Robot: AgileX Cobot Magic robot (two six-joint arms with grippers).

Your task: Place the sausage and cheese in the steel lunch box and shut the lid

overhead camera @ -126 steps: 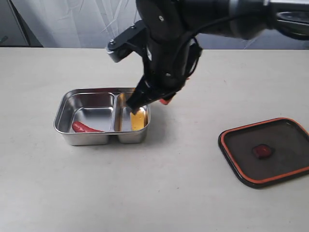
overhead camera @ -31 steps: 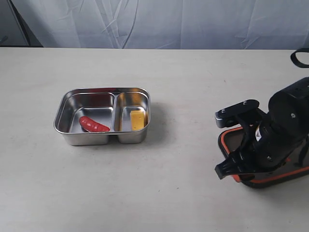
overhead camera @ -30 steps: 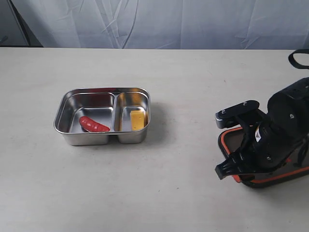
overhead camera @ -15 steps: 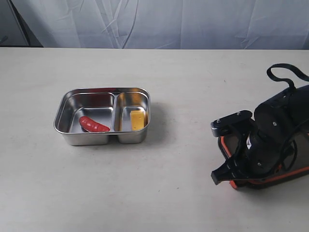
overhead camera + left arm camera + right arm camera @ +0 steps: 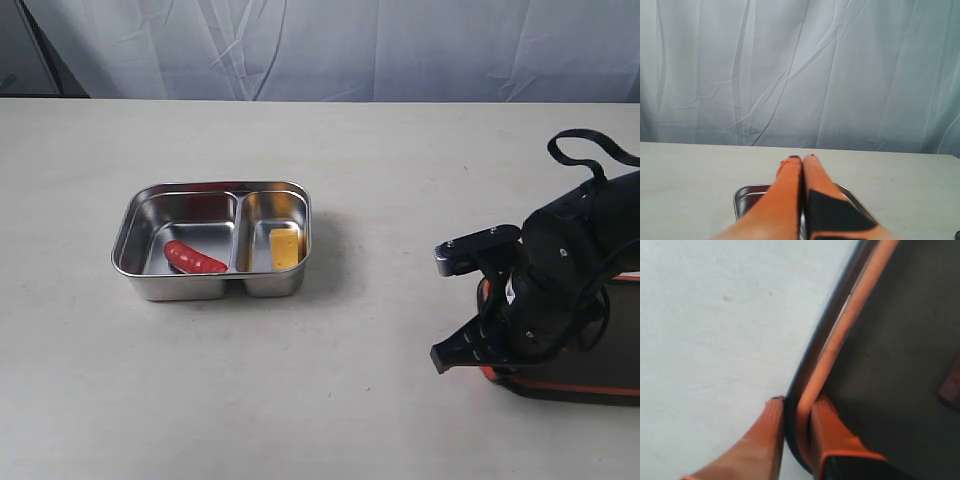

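The steel lunch box (image 5: 190, 290) stands left of the middle. The red sausage (image 5: 195, 258) lies in its left compartment and the yellow cheese (image 5: 285, 247) in its right one. At the right the dark lid (image 5: 575, 388) is mostly hidden under my right arm. In the right wrist view my right gripper (image 5: 799, 405) is shut on the lid (image 5: 900, 340), with one finger outside its rim and one inside, against the orange seal (image 5: 850, 320). My left gripper (image 5: 802, 159) is shut with nothing in it, in front of the lunch box. It is out of the exterior view.
A pale curtain (image 5: 320, 45) hangs behind the table's far edge. Bare tabletop (image 5: 370, 340) lies between the lunch box and the lid. A black cable loop (image 5: 580, 150) sticks up from my right arm.
My right gripper has closed on the lid's left rim. The arm has moved well to the right and lower, and the lid has moved a little with it. Sausage, cheese and box are unmoved.
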